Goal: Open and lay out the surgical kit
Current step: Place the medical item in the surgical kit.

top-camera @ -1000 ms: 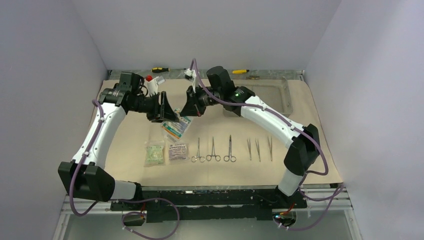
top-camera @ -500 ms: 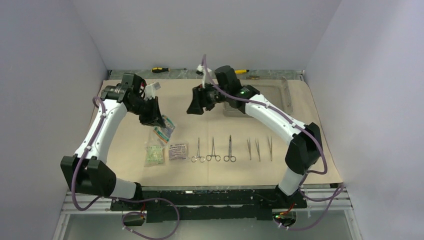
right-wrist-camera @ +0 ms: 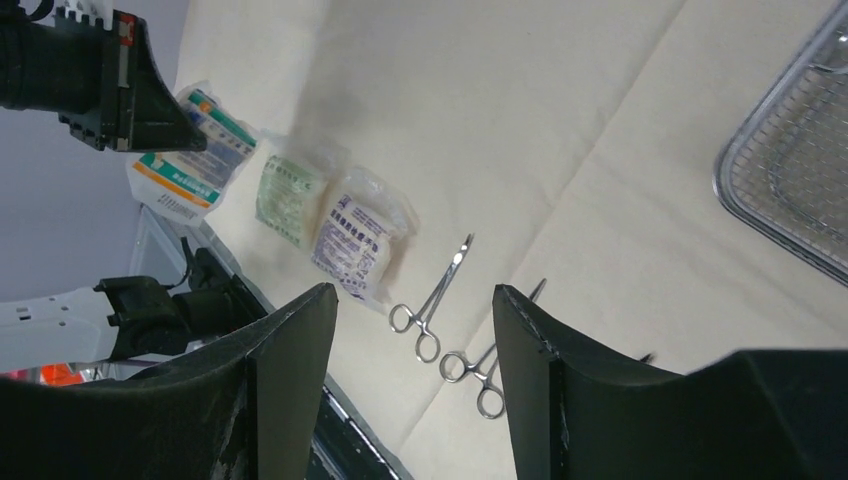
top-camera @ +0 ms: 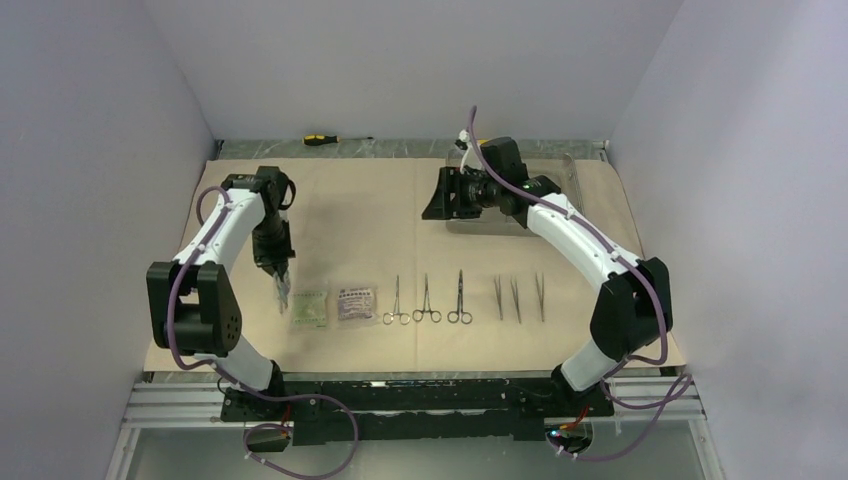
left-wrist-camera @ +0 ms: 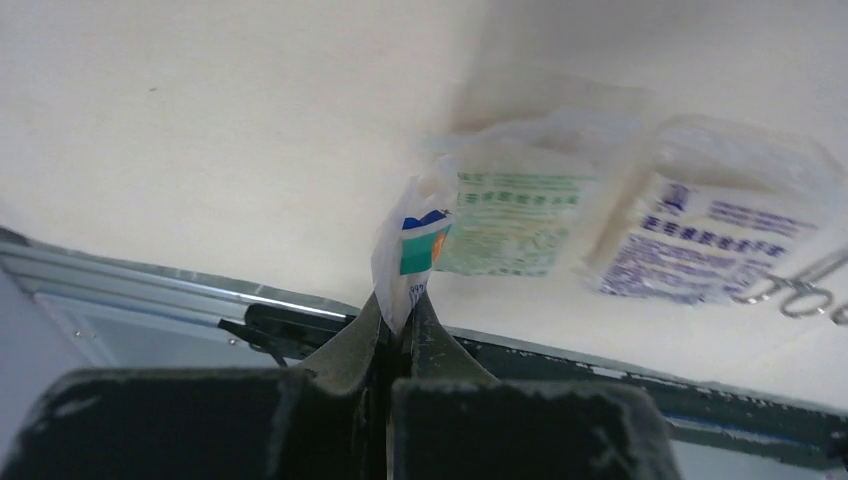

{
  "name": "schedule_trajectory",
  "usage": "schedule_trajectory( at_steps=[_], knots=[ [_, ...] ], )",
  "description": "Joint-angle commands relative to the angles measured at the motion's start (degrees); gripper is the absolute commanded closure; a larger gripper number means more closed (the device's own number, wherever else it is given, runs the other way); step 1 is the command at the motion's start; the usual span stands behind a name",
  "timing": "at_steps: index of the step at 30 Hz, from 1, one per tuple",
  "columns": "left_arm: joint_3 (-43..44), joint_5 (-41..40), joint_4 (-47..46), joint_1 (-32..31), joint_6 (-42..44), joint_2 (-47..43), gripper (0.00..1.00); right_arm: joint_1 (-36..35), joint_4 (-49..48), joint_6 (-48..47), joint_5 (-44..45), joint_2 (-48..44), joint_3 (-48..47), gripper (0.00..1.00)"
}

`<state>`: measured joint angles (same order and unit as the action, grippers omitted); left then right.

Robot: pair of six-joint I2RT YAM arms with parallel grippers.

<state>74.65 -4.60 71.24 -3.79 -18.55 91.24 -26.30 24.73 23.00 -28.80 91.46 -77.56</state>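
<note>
Across spread cloth (top-camera: 350,210): clamps (top-camera: 427,300), tweezers (top-camera: 517,298), two packets (top-camera: 310,307) laid; third packet (left-wrist-camera: 412,250) pinched in left pincer (left-wrist-camera: 400,305), right pincer (right-wrist-camera: 412,292) released.

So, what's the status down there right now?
Left gripper shut on printed packet, over the cloth. Right gripper open, empty, by the tray. Nothing in the way.

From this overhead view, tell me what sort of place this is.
Probably a robot lab cell: bare grey walls, two arms on an aluminium frame, clamps laid on a beige wrap cloth.
</note>
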Motion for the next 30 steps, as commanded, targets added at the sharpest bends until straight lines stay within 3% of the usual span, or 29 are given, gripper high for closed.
schedule_trajectory(
  at_steps=[1,10,18,19,24,30],
  knots=[
    [-1.3,-6.7,-2.6,2.2,0.2,-0.8,1.0,2.0,2.3,-0.2,0.1,-2.7,-0.8,0.38],
    [-7.1,-0.9,-10.0,3.7,1.3,-4.6,1.0,5.5,4.0,-1.0,-2.5,0.0,-3.0,0.39],
    [-11.1,-4.9,-14.3,5.2,-0.6,-4.2,1.0,7.0,5.0,-1.5,-3.8,3.0,-5.9,0.39],
    [-11.3,-6.3,-14.2,5.2,-1.0,-3.8,0.96,7.2,5.1,-1.4,-3.9,3.2,-6.2,0.39],
    [-11.9,-11.6,-13.7,5.2,-3.1,-2.0,0.56,8.3,5.1,-1.2,-4.3,3.9,-7.4,0.39],
    [-10.6,-14.4,-12.7,5.4,-4.1,1.6,0.52,9.2,5.0,-0.7,-4.5,4.3,-8.2,0.39]
  ],
)
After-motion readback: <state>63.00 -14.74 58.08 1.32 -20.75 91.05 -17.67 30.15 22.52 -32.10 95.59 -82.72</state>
